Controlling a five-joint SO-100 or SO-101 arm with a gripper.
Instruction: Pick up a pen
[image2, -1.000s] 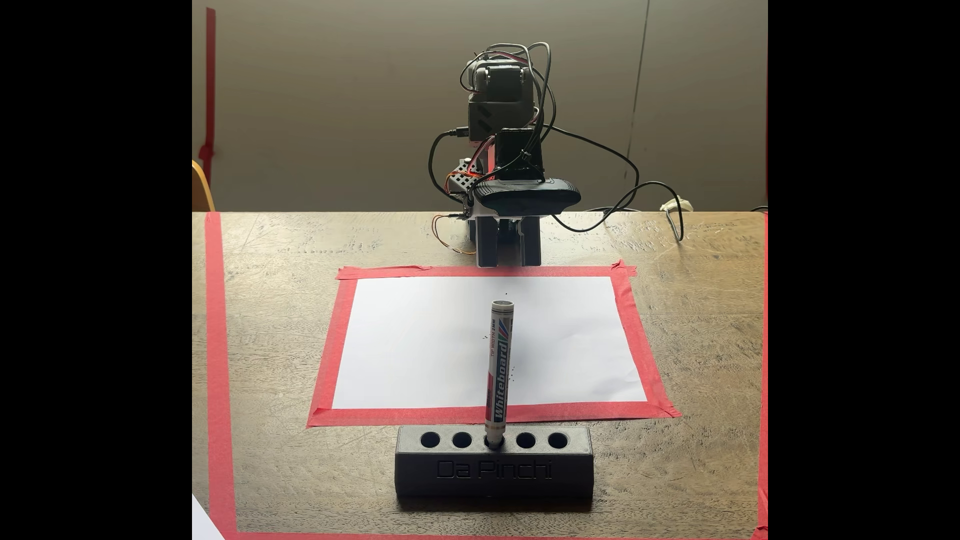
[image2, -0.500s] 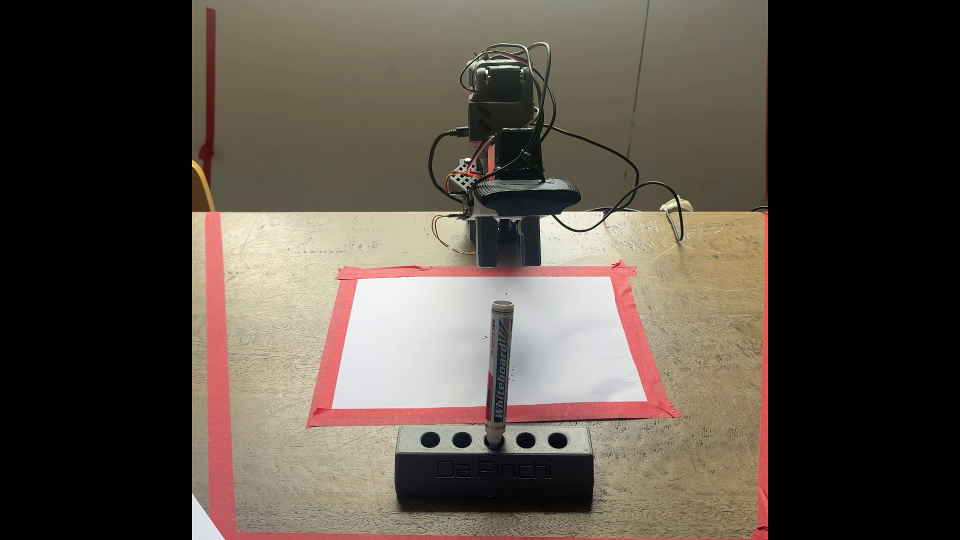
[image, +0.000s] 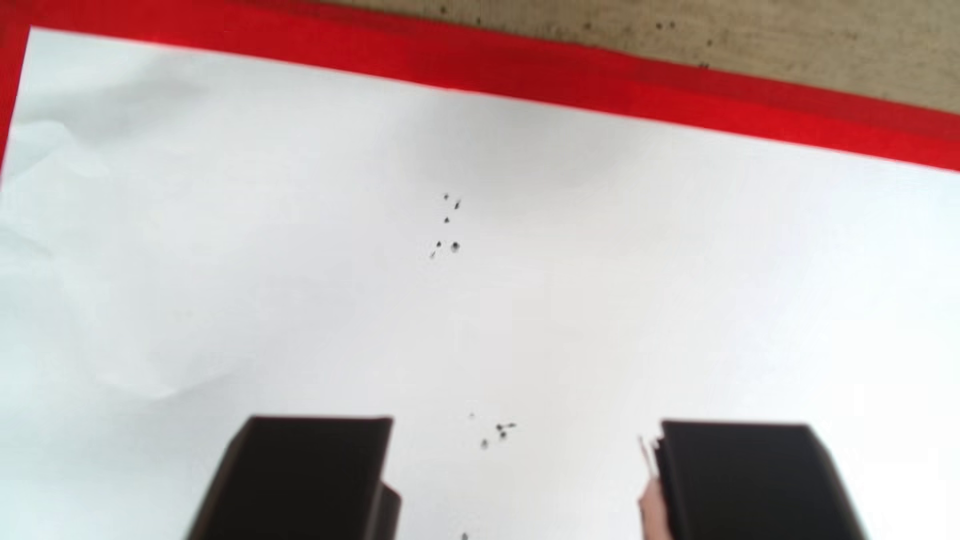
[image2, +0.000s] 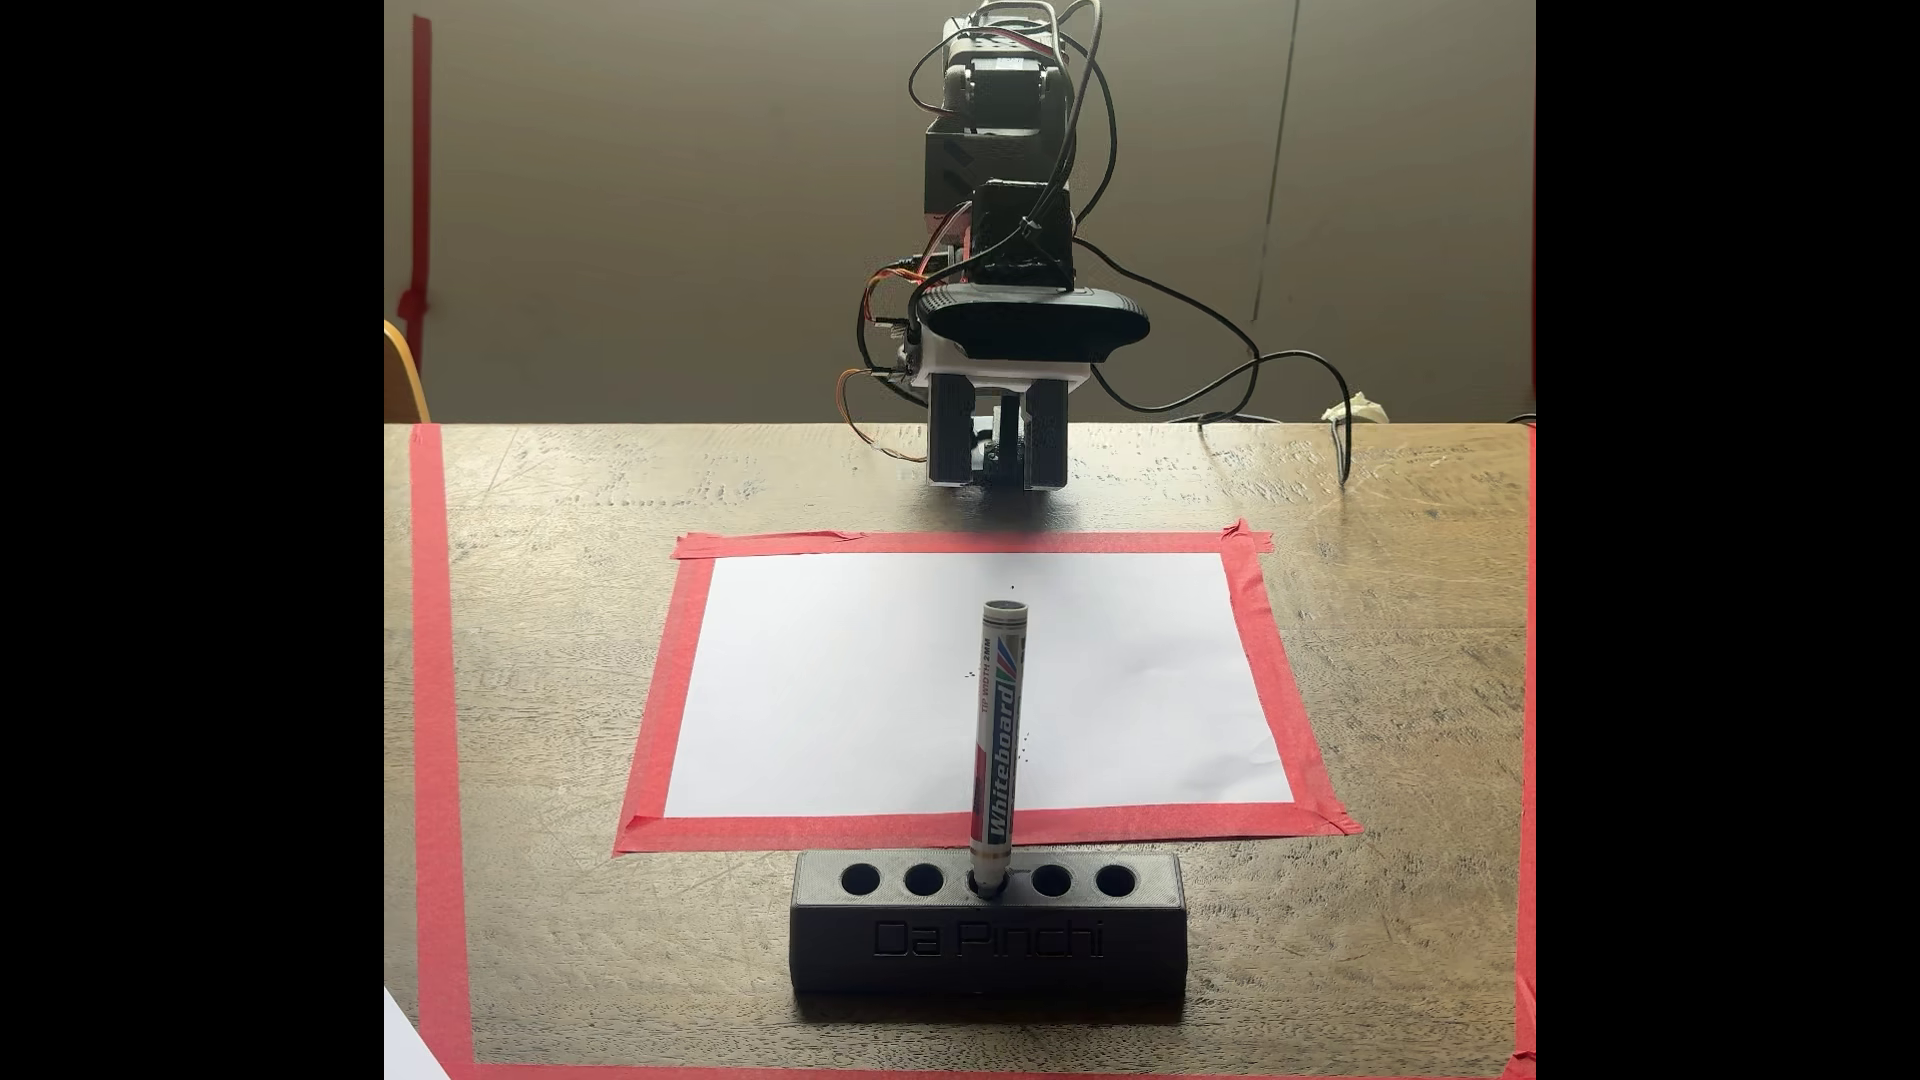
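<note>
Hand higher, pen well apart

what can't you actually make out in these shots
- Pen tip: in the fixed view it sits inside the middle hole of the black holder, which hides it.
- Tool: in the wrist view the fingers are blurred and cut off by the bottom edge.
- Dark specks on the paper: too small to identify in either view.
- Arm base: in the fixed view, hidden behind the tool and the webcam.
</note>
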